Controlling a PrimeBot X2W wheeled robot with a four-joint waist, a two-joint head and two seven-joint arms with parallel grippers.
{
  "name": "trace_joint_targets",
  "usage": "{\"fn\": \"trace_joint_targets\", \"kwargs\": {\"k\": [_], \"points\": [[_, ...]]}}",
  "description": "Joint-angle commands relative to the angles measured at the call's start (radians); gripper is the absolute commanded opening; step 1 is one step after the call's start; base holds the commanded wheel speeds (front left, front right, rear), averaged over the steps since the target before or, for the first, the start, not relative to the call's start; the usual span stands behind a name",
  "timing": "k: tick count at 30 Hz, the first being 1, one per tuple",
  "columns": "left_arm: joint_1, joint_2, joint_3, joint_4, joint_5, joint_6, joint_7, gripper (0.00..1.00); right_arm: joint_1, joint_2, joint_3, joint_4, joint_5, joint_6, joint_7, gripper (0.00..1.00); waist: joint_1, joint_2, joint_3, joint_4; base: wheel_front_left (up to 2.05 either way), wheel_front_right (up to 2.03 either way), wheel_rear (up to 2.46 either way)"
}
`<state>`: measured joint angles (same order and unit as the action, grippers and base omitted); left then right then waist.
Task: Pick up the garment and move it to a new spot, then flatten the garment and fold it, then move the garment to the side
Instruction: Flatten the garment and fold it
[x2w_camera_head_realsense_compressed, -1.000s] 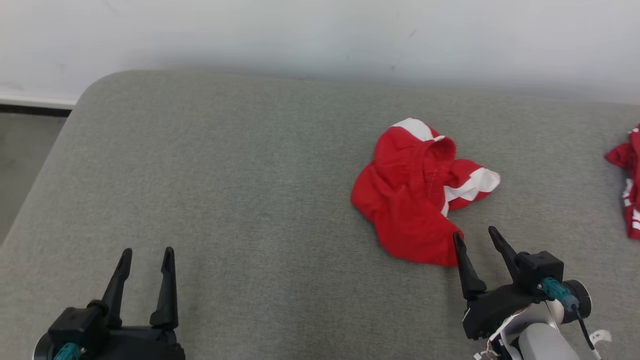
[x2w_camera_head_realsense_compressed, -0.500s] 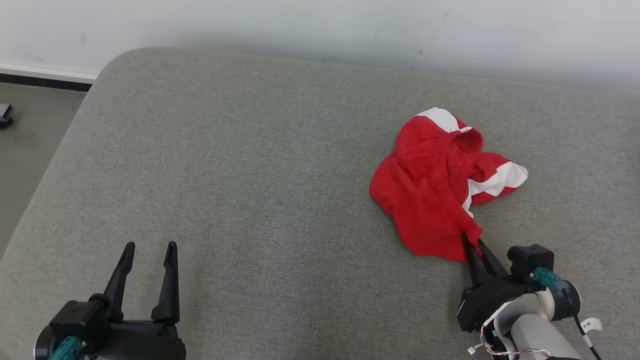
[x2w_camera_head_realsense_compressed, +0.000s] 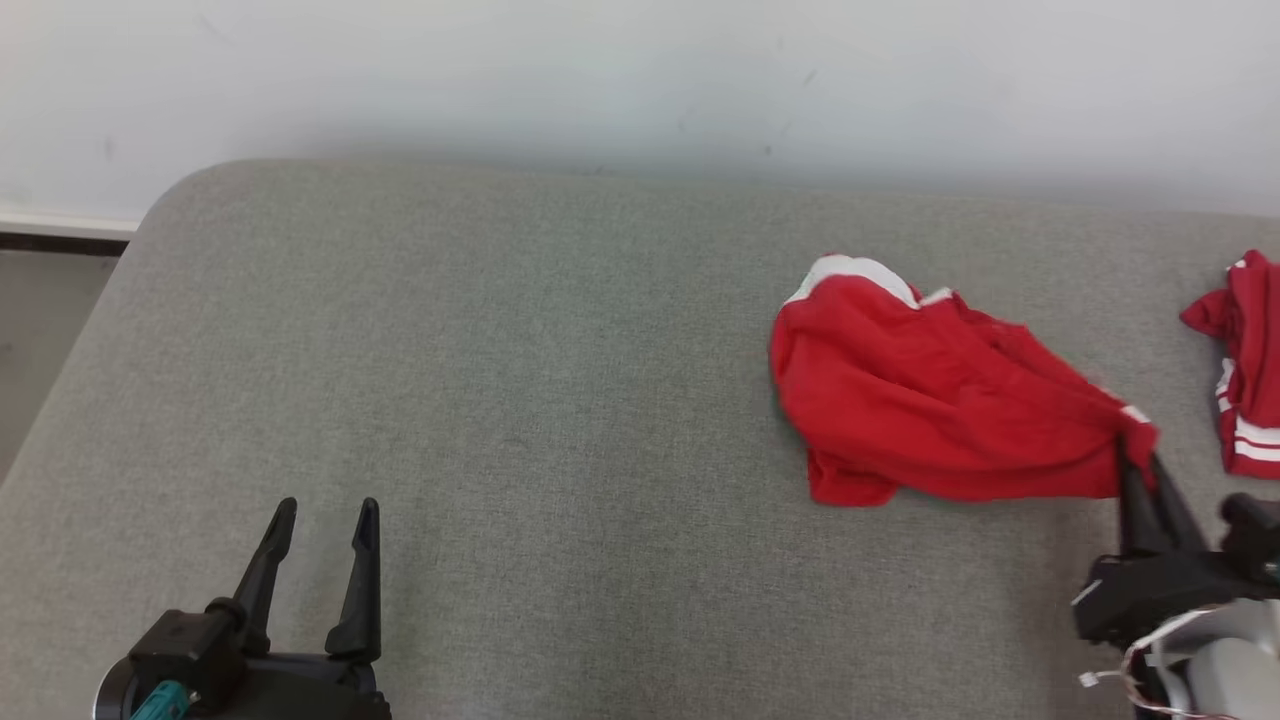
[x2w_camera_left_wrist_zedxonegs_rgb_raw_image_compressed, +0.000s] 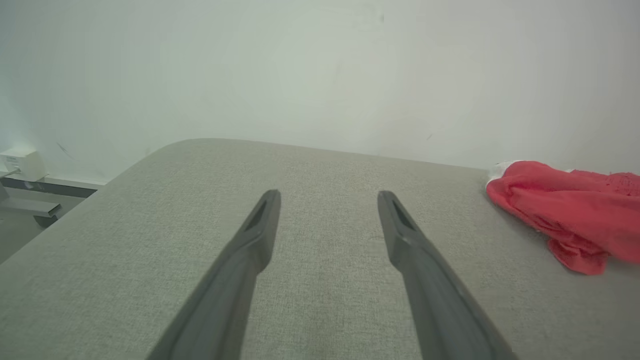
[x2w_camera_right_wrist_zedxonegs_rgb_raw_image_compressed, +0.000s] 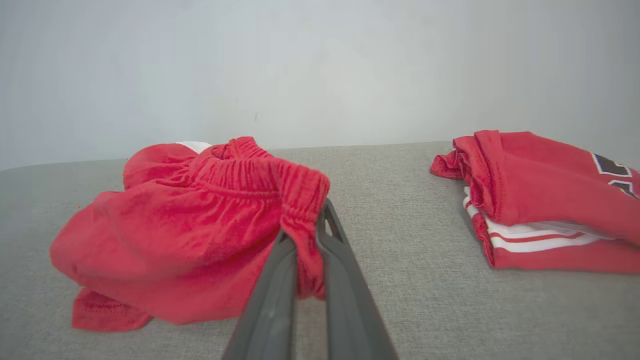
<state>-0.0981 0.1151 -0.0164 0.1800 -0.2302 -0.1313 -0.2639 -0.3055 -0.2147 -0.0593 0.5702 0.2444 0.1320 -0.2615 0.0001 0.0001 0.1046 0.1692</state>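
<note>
A red garment with white trim (x2w_camera_head_realsense_compressed: 930, 400) lies bunched on the grey cushion, stretched toward the right. My right gripper (x2w_camera_head_realsense_compressed: 1140, 468) is shut on its elastic waistband at the garment's right end; in the right wrist view the red garment (x2w_camera_right_wrist_zedxonegs_rgb_raw_image_compressed: 200, 225) is pinched between the right gripper's (x2w_camera_right_wrist_zedxonegs_rgb_raw_image_compressed: 305, 235) fingers and lifted a little at that end. My left gripper (x2w_camera_head_realsense_compressed: 325, 515) stands open at the lower left above bare cushion, far from the cloth. In the left wrist view the left gripper (x2w_camera_left_wrist_zedxonegs_rgb_raw_image_compressed: 327, 197) holds nothing, and the garment (x2w_camera_left_wrist_zedxonegs_rgb_raw_image_compressed: 570, 210) lies off to the right.
A folded pile of red and white clothes (x2w_camera_head_realsense_compressed: 1240, 370) lies at the cushion's right edge, close to my right gripper; it also shows as the folded pile (x2w_camera_right_wrist_zedxonegs_rgb_raw_image_compressed: 540, 200) in the right wrist view. The grey cushion (x2w_camera_head_realsense_compressed: 500, 400) has a rounded far-left corner, a white wall behind, and floor (x2w_camera_head_realsense_compressed: 40, 300) to the left.
My right gripper closed on the garment's near edge and pulled it to the right, stretching the bunched cloth out. The head camera also shifted. The left gripper stayed open in place.
</note>
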Motion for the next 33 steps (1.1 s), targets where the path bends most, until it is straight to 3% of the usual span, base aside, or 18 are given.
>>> {"fn": "trace_joint_targets", "kwargs": {"k": [1, 8, 18, 29, 33], "points": [[0.012, -0.002, -0.002, 0.000, 0.005, 0.001, 0.000, 1.00, 0.023, -0.016, -0.045, -0.043, -0.004, -0.002, -0.004, 0.00, -0.0001, -0.0001, -0.016, -0.014, 0.00, 0.00, 0.00], [0.021, -0.008, 0.003, 0.002, 0.002, 0.001, 0.000, 1.00, 0.042, 0.017, -0.042, -0.179, -0.047, -0.002, -0.004, 0.00, -0.0001, -0.0001, -0.025, -0.005, 0.00, 0.00, 0.00], [0.016, -0.022, 0.008, 0.008, 0.003, 0.002, 0.000, 1.00, 0.003, 0.089, 0.209, -0.217, -0.058, -0.002, 0.009, 0.00, -0.0001, -0.0001, -0.038, 0.046, 0.00, 0.00, 0.00], [0.012, -0.031, 0.014, 0.021, -0.003, 0.002, 0.000, 1.00, -0.014, 0.159, 0.520, -0.009, -0.010, -0.002, 0.001, 0.00, -0.0001, -0.0001, -0.030, 0.117, 0.00, 0.00, 0.00], [0.008, -0.035, 0.007, 0.028, -0.006, 0.001, 0.000, 1.00, -0.018, 0.165, 0.626, 0.076, 0.056, -0.002, -0.003, 0.00, -0.0001, -0.0001, -0.025, 0.129, 0.00, 0.00, 0.00]]}}
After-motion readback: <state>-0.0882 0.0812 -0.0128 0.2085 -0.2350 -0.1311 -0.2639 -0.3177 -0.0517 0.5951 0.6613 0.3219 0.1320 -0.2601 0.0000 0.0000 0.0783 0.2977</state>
